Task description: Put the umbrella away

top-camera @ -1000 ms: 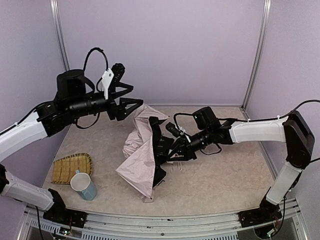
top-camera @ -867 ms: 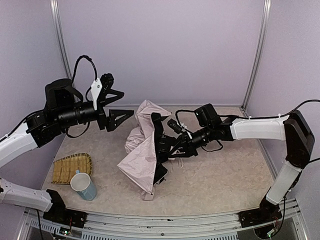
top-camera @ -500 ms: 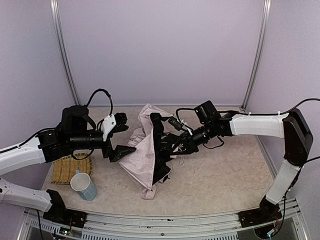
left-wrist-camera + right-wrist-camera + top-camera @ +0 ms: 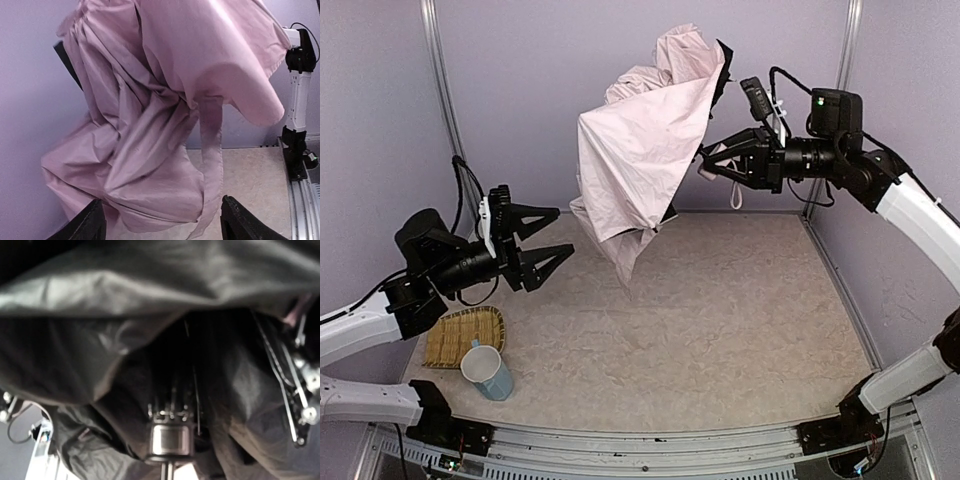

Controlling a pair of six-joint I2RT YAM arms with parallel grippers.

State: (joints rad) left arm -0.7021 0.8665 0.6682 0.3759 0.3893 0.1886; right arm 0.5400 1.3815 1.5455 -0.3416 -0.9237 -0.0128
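The right end effector (image 4: 703, 163) is holding the umbrella (image 4: 640, 140) aloft near the back wall, well above the counter (image 4: 720, 320). The pale pink canopy is hanging loose and half collapsed, with its lowest corner dangling clear of the surface. The left end effector (image 4: 563, 231) is hovering to the left of and below the canopy. Its fingers are spread wide and are gripping nothing.

Step in hand, as judged: gathering the loose fabric so that the canopy can be closed.

Recommended procedure:
- The left arm should be approaching the hanging folds low and centred.
- It should be closing on bunched fabric beside the fabric band (image 4: 212, 150), not on a single thin layer.
- The right arm should be holding the shaft level meanwhile.
- Pulling on the band alone is likely to slip.

Limits of observation:
- The right arm's grasp point is lying just right of the canopy in the top view.
- The right wrist view is showing only black lining (image 4: 100, 340), ribs and a blurred metal fitting (image 4: 170, 437). Its own fingers are not discernible there.
- The handle is showing only in the top view.
- The left wrist view is cutting off the canopy at the top.
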